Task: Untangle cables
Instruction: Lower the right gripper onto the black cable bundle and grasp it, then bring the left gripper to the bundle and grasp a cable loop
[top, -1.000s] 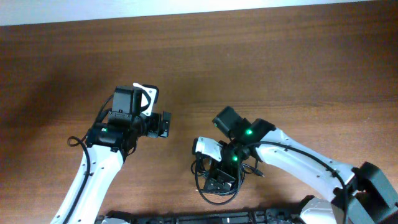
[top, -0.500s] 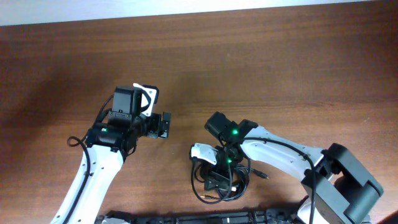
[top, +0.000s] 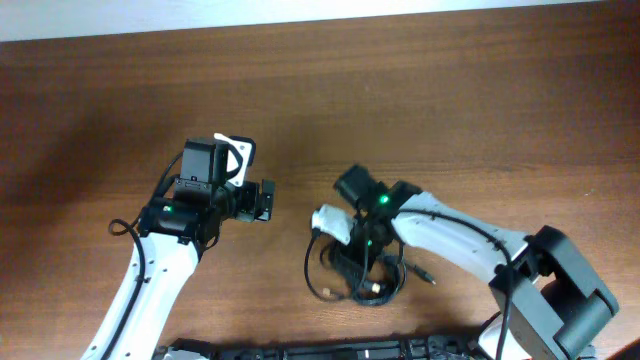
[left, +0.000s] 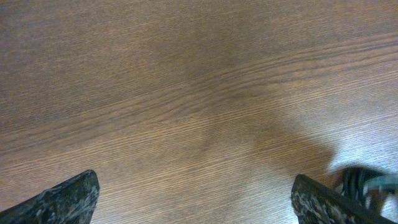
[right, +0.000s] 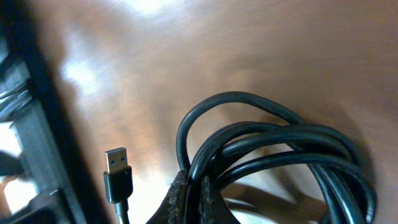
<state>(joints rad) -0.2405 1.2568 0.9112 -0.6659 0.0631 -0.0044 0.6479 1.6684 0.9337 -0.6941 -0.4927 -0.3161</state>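
**Two arms, one knot of black cord**

One brown wooden table (top: 480, 110) fills nearly the whole overhead view, its grain running from 9 to 3 o'clock, with a pale strip (top: 300, 12) along the edge at 12 o'clock. Two white arms reach in from 6 o'clock: the left arm (top: 150, 270) from 7 o'clock and the right arm (top: 460, 240) from 5 o'clock.

The left gripper (left: 194, 202) hangs over bare wood. Its two fingertips sit wide apart at the bottom corners of its wrist view, with nothing between them.

The right gripper (right: 196, 200) sits right on the cables (top: 345, 280), a single small bundle of thin black loops near 6 o'clock, just right of centre. Its two pads are pressed almost together, and several strands run in to where they meet, so it appears to pinch the bundle. How many separate cords make up the tangle cannot be told.

One USB plug (right: 118, 174) sticks out at 9 o'clock from those pads, apart from the loops.
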